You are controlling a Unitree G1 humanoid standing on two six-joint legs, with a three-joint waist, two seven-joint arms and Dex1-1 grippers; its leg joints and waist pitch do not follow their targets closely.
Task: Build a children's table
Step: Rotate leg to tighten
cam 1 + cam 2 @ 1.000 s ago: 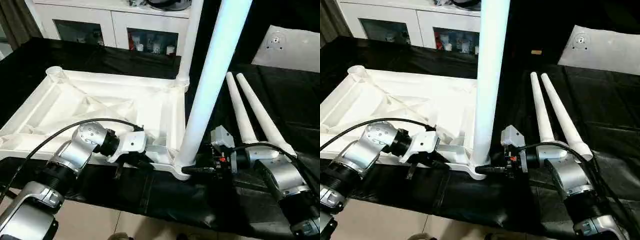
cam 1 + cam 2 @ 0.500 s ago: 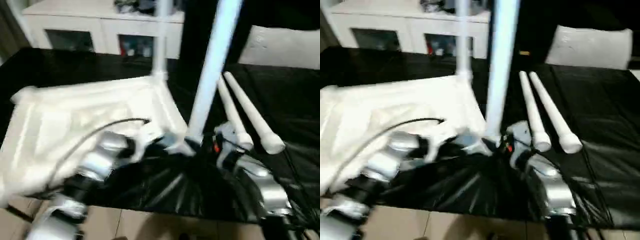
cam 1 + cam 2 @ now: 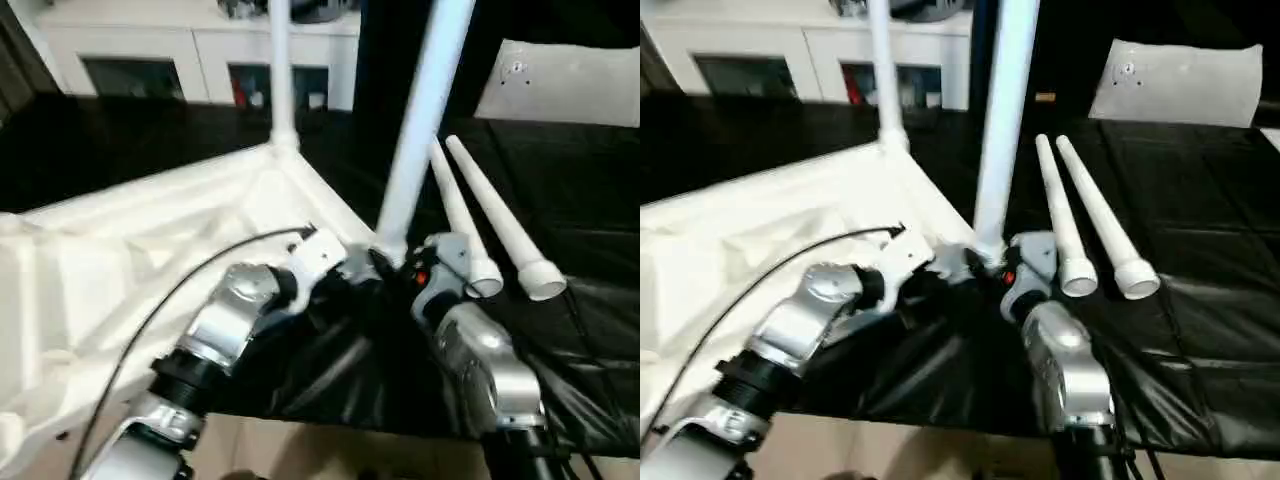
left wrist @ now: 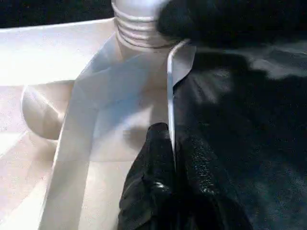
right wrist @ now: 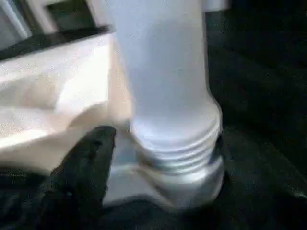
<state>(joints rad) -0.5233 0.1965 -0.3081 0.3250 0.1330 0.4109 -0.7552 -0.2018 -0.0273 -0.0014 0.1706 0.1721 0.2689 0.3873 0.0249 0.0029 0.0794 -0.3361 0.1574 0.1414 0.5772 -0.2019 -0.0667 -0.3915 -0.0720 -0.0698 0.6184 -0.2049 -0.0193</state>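
Compared with a second ago, the table top (image 3: 120,270) has swung round on the black cloth (image 3: 590,200), so its near corner with the standing leg (image 3: 420,110) now points more toward the middle, and both arms have followed it in closer together (the camera shifted too, so some of that is just the view). That top lies upside down, ribs up, with a second leg (image 3: 280,70) upright in the far corner socket. Two spare legs (image 3: 1095,215) lie side by side on the cloth to the right. The left gripper (image 4: 172,158) is pinching the thin rim of the top right by the near socket. The right gripper (image 5: 86,163) sits against the threaded base of the standing leg; can't tell if it's actually clamped. Behind is a white cabinet (image 3: 190,50).
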